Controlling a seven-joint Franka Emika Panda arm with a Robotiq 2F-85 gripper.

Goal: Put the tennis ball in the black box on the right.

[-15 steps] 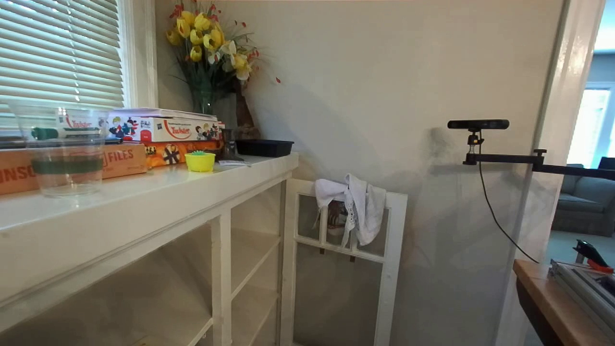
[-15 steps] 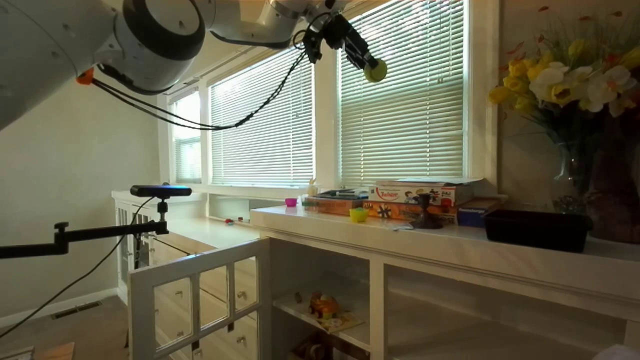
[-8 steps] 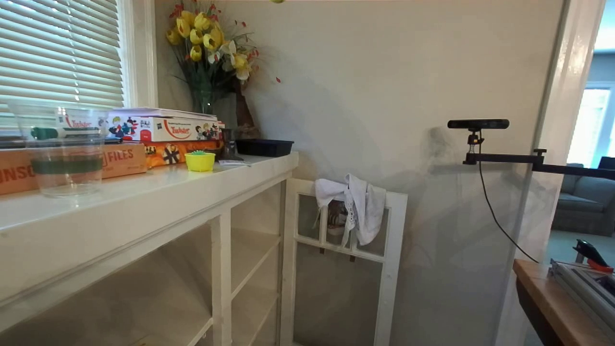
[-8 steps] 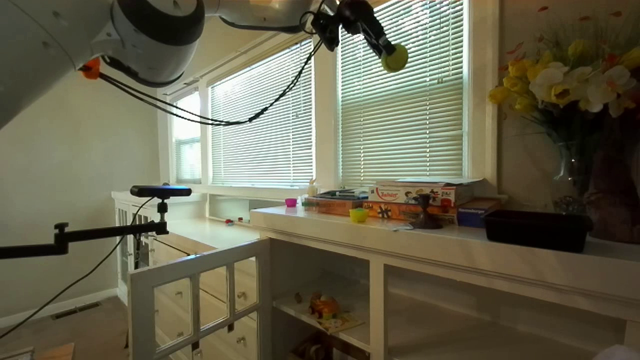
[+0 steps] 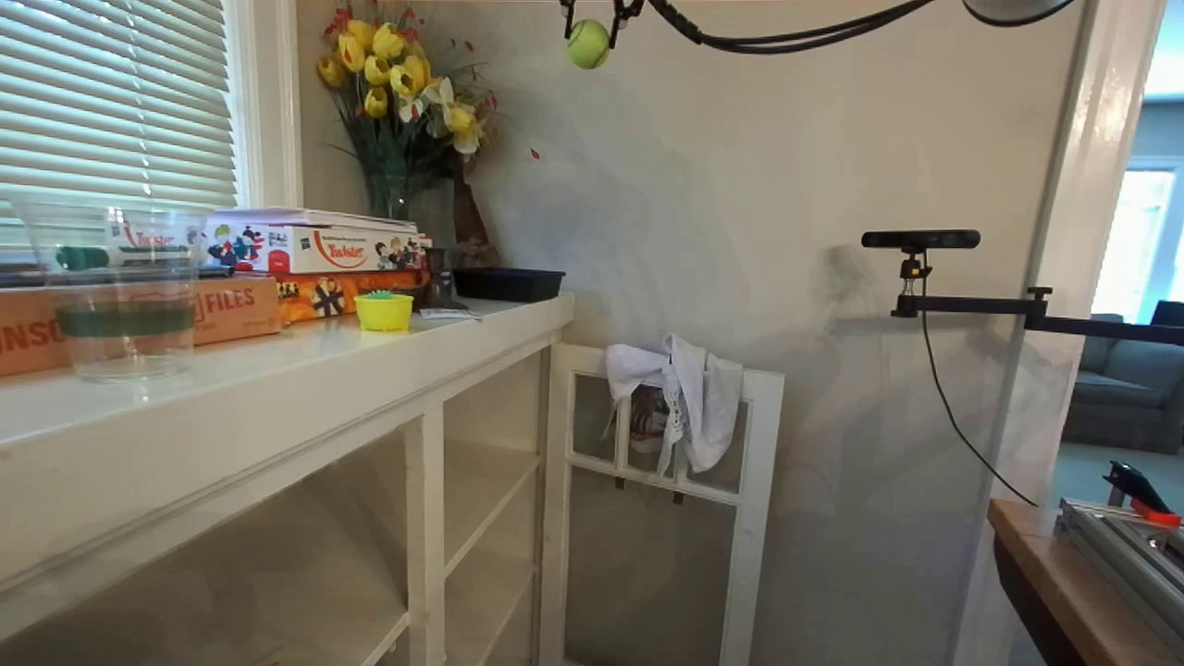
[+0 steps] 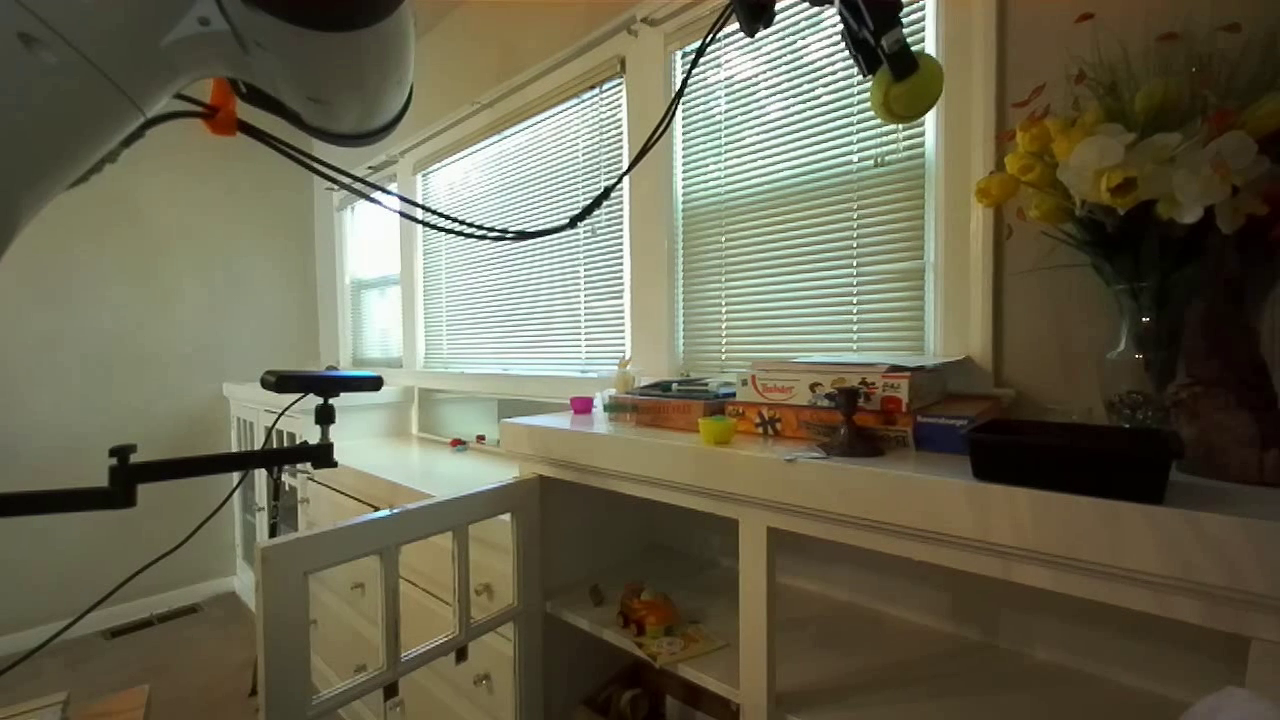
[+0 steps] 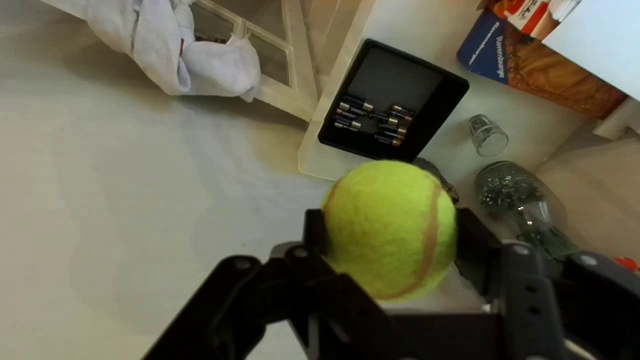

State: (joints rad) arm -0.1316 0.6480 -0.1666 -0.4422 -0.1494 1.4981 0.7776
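Note:
The yellow-green tennis ball (image 7: 390,240) sits between both fingers of my gripper (image 7: 390,222), which is shut on it. In the exterior views the ball (image 5: 588,44) (image 6: 907,88) hangs in the air at the top, well above the counter. The low black box (image 6: 1070,462) stands on the counter beside the flower vase. It also shows at the counter's far end in an exterior view (image 5: 509,285). In the wrist view the black box (image 7: 400,75) is open, beyond the ball, with several batteries (image 7: 346,122) lying in it.
The vase of flowers (image 6: 1140,170) rises tall beside the black box. Stacked game boxes (image 6: 820,388), a dark candlestick (image 6: 850,430) and a small yellow cup (image 6: 717,430) stand along the counter. A small glass (image 7: 489,136) stands near the box. A cabinet door (image 5: 768,444) stands open, draped with white cloth (image 5: 703,407).
The gripper has carried the ball towards the flowers and black box side, rightward in an exterior view. It has also come down into an exterior view from its top edge. The ball stays held.

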